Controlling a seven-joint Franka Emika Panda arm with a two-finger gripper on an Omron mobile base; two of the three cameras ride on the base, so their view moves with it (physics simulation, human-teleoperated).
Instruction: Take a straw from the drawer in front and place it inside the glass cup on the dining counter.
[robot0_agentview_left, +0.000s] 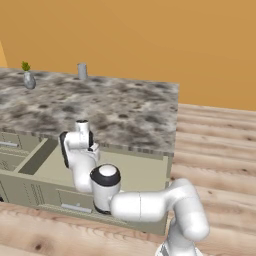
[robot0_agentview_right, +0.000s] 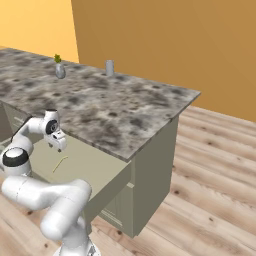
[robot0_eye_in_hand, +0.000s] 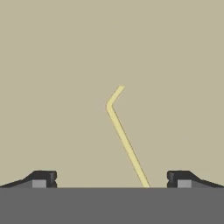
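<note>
The straw (robot0_eye_in_hand: 124, 140) — thin, pale yellow, bent near one end — lies flat on the beige floor of the open drawer (robot0_agentview_right: 95, 167). It is probably light and easily crushed; its long straight section suits gripping. The gripper (robot0_eye_in_hand: 111, 178) hovers above it, jaws wide, holding nothing.

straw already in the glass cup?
No, the straw lies flat on the beige floor of the open drawer, while the glass cup stands far back on the dining counter.
</note>
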